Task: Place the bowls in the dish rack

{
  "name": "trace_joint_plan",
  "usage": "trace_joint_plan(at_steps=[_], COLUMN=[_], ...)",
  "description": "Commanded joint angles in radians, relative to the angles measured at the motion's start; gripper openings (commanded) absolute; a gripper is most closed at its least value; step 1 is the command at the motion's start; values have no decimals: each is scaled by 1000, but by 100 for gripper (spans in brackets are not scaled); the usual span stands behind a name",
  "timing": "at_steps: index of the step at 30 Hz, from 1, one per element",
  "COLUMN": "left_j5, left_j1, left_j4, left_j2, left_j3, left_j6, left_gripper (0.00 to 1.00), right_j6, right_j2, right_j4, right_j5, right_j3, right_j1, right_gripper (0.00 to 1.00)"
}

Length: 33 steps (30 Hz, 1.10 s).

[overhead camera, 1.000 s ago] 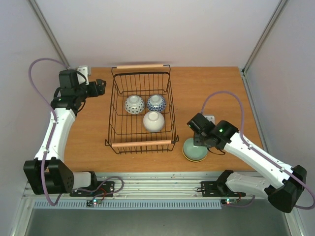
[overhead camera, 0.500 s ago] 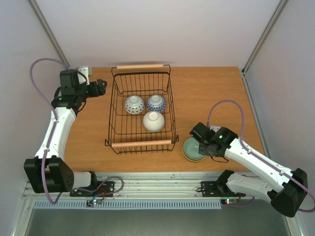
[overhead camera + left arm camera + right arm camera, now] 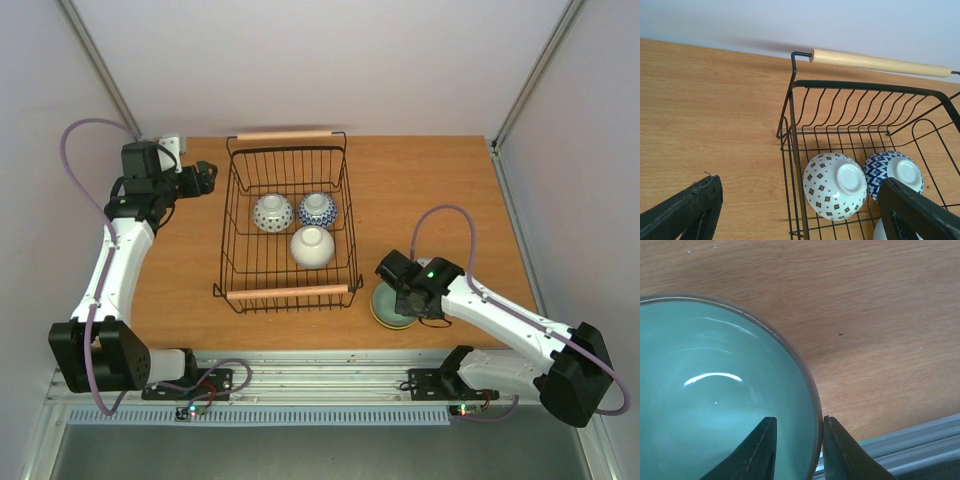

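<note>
The black wire dish rack (image 3: 288, 292) with two wooden handles stands mid-table. It holds three upturned bowls: a dotted white one (image 3: 272, 212), a blue-patterned one (image 3: 317, 210) and a plain white one (image 3: 312, 246). A pale green bowl (image 3: 386, 308) sits upright on the table, right of the rack's near corner. My right gripper (image 3: 404, 292) is open astride its near rim (image 3: 797, 420), with one finger (image 3: 762, 450) inside and the other (image 3: 840, 450) outside. My left gripper (image 3: 205, 178) is open and empty beside the rack's far left corner (image 3: 801, 181), above the bare table.
The table's near edge and a metal rail (image 3: 900, 440) lie just in front of the green bowl. A small white block (image 3: 170, 142) sits on my left wrist. Walls close in the left, the right and the back.
My right gripper has come down and moved towards the near left, over the green bowl, and now sits astride its rim. The left arm and the bowls in the rack have not moved.
</note>
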Motion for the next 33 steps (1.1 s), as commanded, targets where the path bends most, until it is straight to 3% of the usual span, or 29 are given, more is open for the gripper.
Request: trace_joint_plan(at_steps=[1,8,13,33], left_j5=[3,1,-5,-12], left_j1=[4,4,4,4], left_j4=[33,34,35,36], left_j2=[7,9,6,3], left_j3=[0,-2,-2,-3], left_j6=[-4,-4,-2,-1], left_gripper=[85,85,85,85], right_j6=[2,3,7,-39], right_j2=[24,28,24,-191], right_j4=[48,51,42,-83], right_j5=[-2,-3,4,94], right_j3=[-12,-20,-19,72], right_j1=[-1,-1,-1,0], right_gripper=[27,21,2,1])
